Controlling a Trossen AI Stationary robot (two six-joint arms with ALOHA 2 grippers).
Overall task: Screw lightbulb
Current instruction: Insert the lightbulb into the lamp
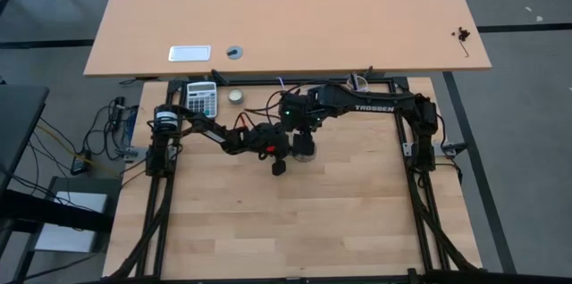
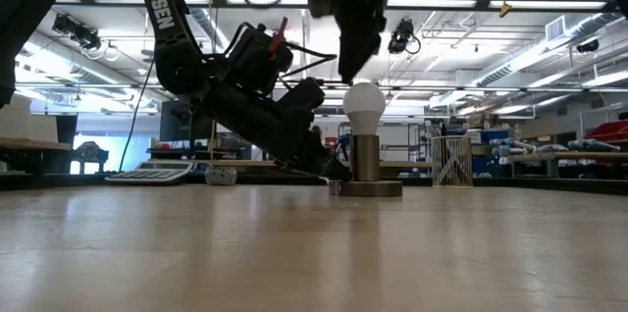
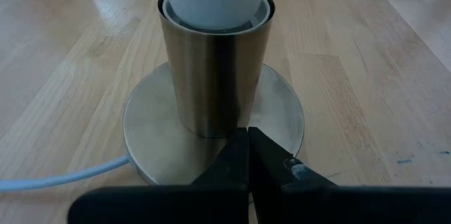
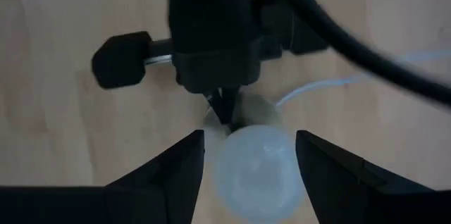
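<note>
The white lightbulb (image 2: pixel 365 106) stands upright with its narrow end down in the steel socket (image 3: pixel 215 76), which rises from a round base disc (image 3: pixel 162 132) on the table. My left gripper (image 3: pixel 248 136) is shut, low beside the socket on the side of the table's left edge. My right gripper (image 4: pixel 250 138) hangs open just above the bulb, pointing down. In the right wrist view its two fingers stand on either side of the globe (image 4: pixel 250 171) with a gap on both sides. In the low view their ends (image 2: pixel 350 72) are just over the bulb's top. My left gripper rests its shut fingertips on the top of the base disc (image 3: pixel 275 136), right at the foot of the socket cylinder. It comes slanting down from the table's left. The disc lies flat on the table.
A thin white cord (image 3: pixel 56 178) runs from the base disc across the table. A calculator (image 1: pixel 202 98) and a small round tin (image 1: pixel 235 96) lie near the far left. A second table (image 1: pixel 286 16) stands beyond the far edge.
</note>
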